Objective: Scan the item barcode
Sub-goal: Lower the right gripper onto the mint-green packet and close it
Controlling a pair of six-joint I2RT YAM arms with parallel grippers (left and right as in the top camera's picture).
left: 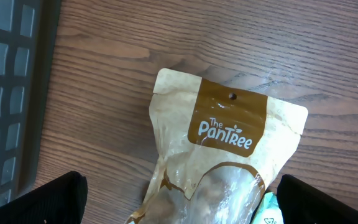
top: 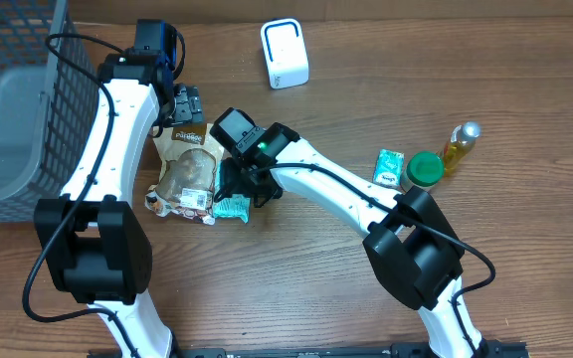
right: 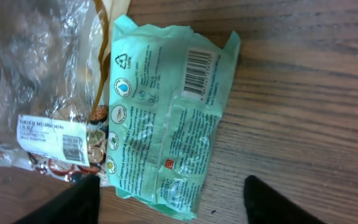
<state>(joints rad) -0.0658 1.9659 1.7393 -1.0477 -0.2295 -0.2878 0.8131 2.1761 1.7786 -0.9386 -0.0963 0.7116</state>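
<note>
White links (top: 117, 129), black joints (top: 93, 249), black cables (top: 26, 290) (green wrist light (top: 263, 148)).

On the table (top: 525, 278), the pouch (top: 187, 169) lies centre-left, a packet (top: 232, 207) touching its right corner; the basket (top: 8, 99) stands far left, a bottle (top: 459, 146) and tub (top: 425, 169) far right.

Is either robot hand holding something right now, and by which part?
Nothing is held. The left hand hangs open above the brown bag; the right hand stands open over the green packet lying flat on the table.
</note>
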